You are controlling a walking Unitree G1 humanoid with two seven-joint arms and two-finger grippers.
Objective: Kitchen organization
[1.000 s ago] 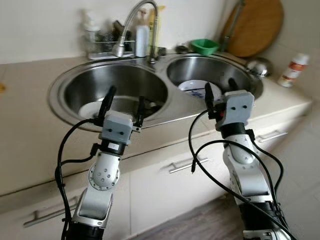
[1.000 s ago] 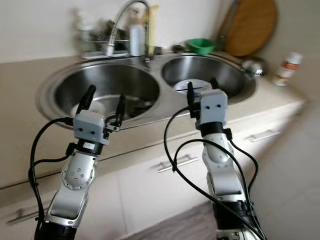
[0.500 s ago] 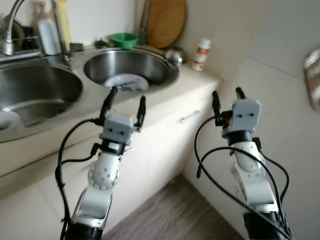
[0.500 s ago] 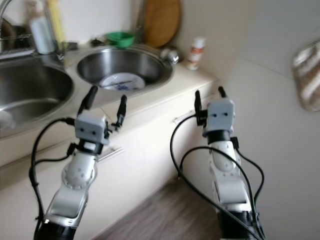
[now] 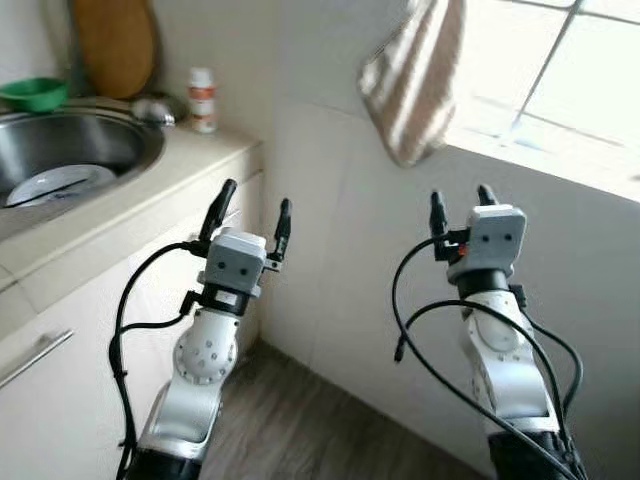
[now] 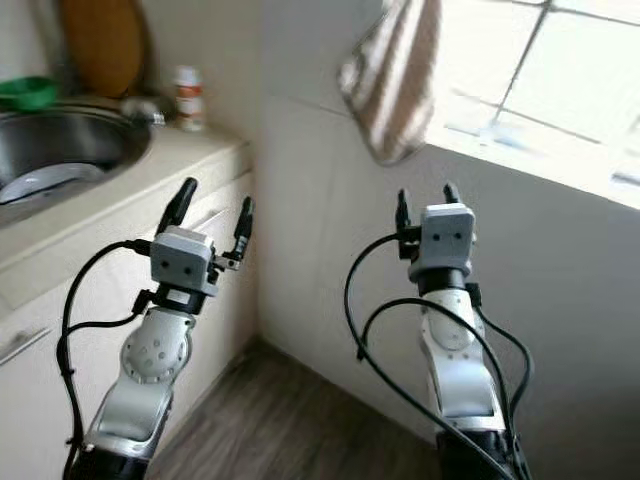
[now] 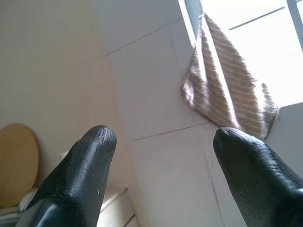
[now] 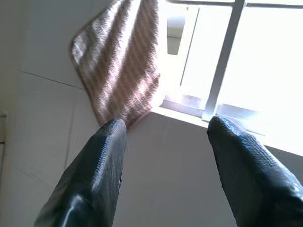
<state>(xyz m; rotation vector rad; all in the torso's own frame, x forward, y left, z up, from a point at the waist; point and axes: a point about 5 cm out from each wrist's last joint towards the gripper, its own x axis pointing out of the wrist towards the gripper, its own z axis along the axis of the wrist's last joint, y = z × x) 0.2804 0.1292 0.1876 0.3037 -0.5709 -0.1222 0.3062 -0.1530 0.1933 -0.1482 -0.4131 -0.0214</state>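
Both arms are raised in front of a pale tiled wall. The left gripper [image 5: 254,208] and the right gripper [image 5: 461,200] each hold their jaws wide apart with nothing between them. A striped brown towel [image 5: 412,80] hangs from the window ledge above. On the robot's left, a white plate [image 5: 58,184] lies in the steel sink [image 5: 140,150], with a small bottle [image 5: 203,99] on the tabletop [image 5: 150,195] beside it.

Both arms raised forward; left gripper [image 5: 254,208] and right gripper [image 5: 461,201] upright, fingers parted, holding nothing.
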